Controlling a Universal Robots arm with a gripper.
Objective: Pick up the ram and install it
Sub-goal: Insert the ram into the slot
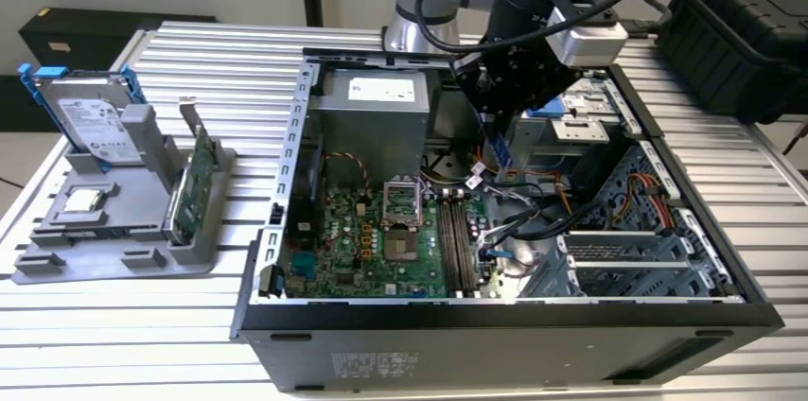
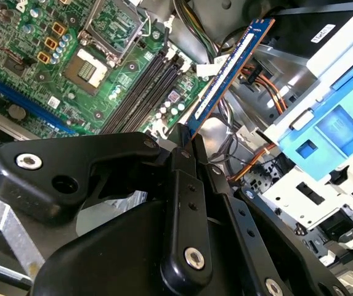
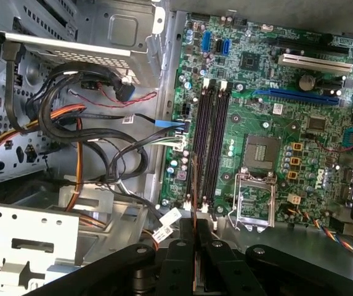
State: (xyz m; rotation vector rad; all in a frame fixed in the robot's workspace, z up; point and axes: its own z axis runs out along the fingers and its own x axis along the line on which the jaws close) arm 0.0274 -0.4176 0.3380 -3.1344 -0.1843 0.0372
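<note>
- The ram (image 2: 225, 71) is sitting clamped in the pincer (image 2: 185, 139), tilting above the open computer case (image 1: 290, 127).
- In the first wrist view, the empty memory slots (image 3: 210, 139) are lying on the green motherboard (image 3: 275, 123) beneath the pincer (image 3: 193, 237).
- The case is resting on a ribbed metal counter (image 1: 114, 325).
- In the exterior view, a grey holder (image 1: 114, 231) is carrying a hard drive (image 1: 89, 117) at that view's left, and a black case (image 1: 739, 32) is sitting behind.

A blue-green ram (image 2: 225, 73) with a white label, black gripper (image 2: 188, 143), green motherboard (image 3: 268, 123) with black slots, orange and black cables (image 3: 71, 129), and blue drive rails (image 1: 44, 89) at the exterior view's upper left.
</note>
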